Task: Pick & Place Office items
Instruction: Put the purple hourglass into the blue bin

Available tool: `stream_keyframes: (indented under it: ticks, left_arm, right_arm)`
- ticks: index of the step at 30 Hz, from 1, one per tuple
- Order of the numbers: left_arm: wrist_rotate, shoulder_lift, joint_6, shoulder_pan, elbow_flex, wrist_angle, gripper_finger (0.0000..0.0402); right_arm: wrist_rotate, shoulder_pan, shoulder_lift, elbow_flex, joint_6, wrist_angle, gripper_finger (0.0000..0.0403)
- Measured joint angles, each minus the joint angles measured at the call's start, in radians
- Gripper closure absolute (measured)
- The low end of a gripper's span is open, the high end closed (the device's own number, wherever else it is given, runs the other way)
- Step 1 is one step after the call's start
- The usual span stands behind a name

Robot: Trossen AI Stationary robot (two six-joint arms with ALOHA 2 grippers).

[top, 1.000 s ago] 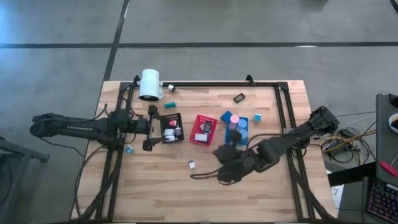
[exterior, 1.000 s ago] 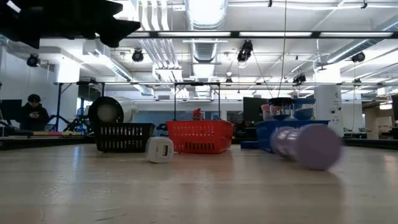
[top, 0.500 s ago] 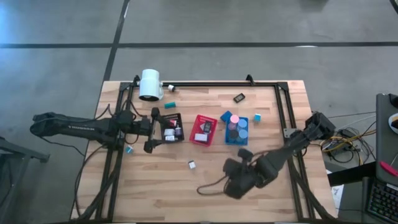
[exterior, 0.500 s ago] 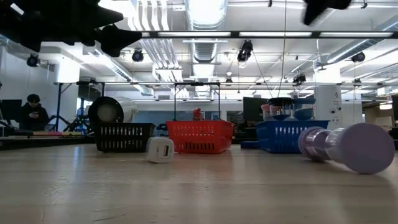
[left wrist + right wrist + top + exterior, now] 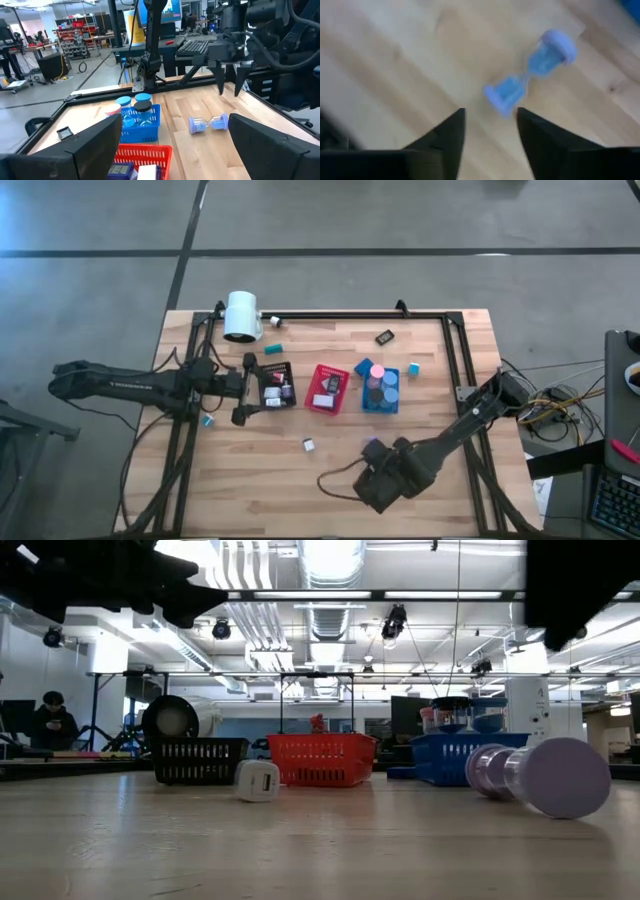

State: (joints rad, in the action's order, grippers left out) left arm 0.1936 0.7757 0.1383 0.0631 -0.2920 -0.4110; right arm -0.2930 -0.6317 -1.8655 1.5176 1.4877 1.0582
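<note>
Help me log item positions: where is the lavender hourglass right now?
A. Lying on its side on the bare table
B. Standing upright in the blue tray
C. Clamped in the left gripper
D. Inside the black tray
A: the hourglass lies sideways on the wooden table, with the right gripper above it, not gripping it.

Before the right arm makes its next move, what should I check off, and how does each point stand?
1. Hourglass free to grasp: ok. It lies on its side on the bare table, touching nothing else.
2. Right gripper empty with jaws apart: ok.
3. Right gripper lined up on the hourglass: not ok. It hangs above the hourglass, which shows ahead of the fingers in the right wrist view, not between them.
4. Room in the blue tray: cannot tell. Round-capped items already stand in it.
5. Left gripper out of the way: ok. It is open beside the black tray, far from the hourglass.
</note>
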Motion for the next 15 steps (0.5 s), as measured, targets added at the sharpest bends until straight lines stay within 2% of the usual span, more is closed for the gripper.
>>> stream_keyframes:
  ticks: [2, 7, 11, 15]
  left_arm:
    - [0.000, -0.001, 0.000, 0.000, -0.001, 0.000, 0.0031]
    - [0.000, -0.002, 0.019, 0.000, -0.001, 0.000, 0.0031]
    - [0.000, -0.002, 0.019, 0.001, 0.000, 0.000, 0.0031]
    - [0.000, -0.002, 0.024, 0.001, 0.000, 0.000, 0.0030]
  right_arm:
    - [-0.059, 0.005, -0.005, -0.007, 0.086, 0.000, 0.0191]
    - [-0.071, 0.041, -0.022, -0.025, 0.188, 0.000, 0.0110]
    - [0.032, 0.081, -0.059, -0.031, 0.207, -0.011, 0.0080]
    - [0.137, 0.103, -0.119, -0.037, 0.190, -0.007, 0.0078]
